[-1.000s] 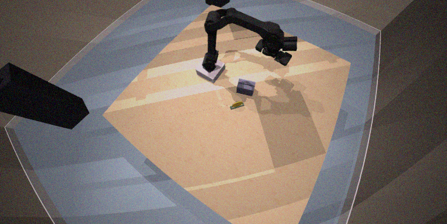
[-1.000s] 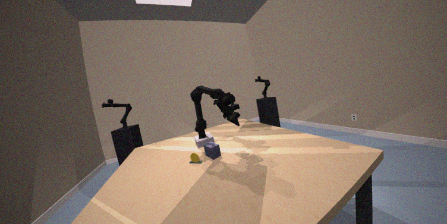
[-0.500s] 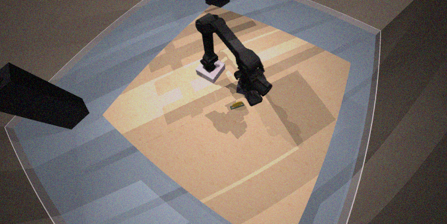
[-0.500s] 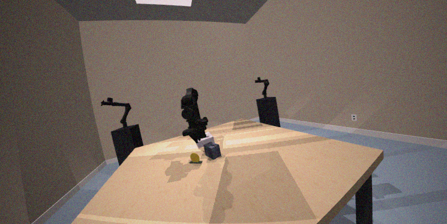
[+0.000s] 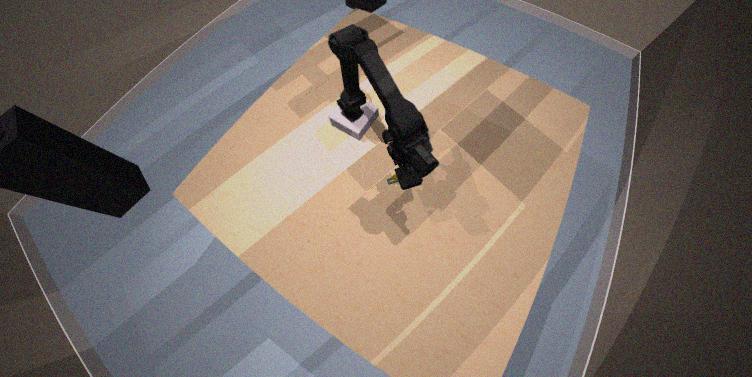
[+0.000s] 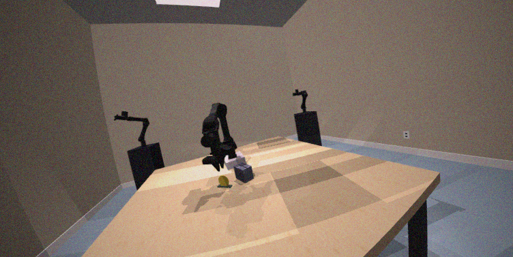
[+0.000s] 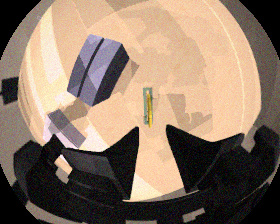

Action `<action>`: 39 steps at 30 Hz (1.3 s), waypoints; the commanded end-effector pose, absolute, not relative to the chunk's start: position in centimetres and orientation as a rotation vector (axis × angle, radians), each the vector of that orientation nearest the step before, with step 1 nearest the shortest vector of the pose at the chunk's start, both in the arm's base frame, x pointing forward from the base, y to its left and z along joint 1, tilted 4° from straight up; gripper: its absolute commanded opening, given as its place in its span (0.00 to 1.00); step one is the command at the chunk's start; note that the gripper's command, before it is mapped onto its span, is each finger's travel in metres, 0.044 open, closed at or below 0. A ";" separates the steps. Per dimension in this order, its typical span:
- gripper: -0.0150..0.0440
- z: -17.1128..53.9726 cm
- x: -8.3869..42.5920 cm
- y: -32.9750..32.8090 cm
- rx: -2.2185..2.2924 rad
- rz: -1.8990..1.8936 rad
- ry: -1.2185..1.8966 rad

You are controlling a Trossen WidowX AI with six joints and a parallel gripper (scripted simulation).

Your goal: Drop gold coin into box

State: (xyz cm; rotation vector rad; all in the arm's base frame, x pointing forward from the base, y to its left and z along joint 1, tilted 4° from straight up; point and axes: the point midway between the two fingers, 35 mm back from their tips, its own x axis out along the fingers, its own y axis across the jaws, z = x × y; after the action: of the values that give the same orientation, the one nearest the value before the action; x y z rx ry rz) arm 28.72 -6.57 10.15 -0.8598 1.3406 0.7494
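The gold coin [image 6: 223, 180] [image 7: 150, 111] stands on edge in the dark-green holder [image 6: 224, 186] [image 7: 147, 91]. In the top view only a small part of the coin [image 5: 393, 177] shows beside the arm. My gripper [image 6: 220, 168] [image 7: 152, 128] is open and empty, pointing down above the coin. In the wrist view the coin lies just ahead of the gap between the fingertips, its long side running along the gap. The closed grey box [image 6: 243, 173] [image 7: 105, 65] stands beside the holder, its dark slot visible along the lid; the arm hides it in the top view.
The arm's pale base [image 5: 357, 127] [image 6: 234, 161] is on the table [image 5: 337, 279] [image 6: 172, 226] behind the box. Two black pedestals [image 6: 143, 161] [image 6: 308, 127] with other arms stand beyond the table's edges. The arm's shadow falls around the holder.
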 end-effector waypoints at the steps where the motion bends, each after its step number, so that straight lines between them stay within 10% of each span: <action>1: 0.53 9.4 28.7 -6.6 -0.866 0.747 1.341; 39: 0.53 3.6 29.6 -6.7 -0.864 0.746 1.341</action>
State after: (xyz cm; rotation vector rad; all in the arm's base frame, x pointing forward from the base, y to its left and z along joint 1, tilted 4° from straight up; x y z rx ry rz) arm 29.83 -6.70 4.32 -0.8683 1.3294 0.7427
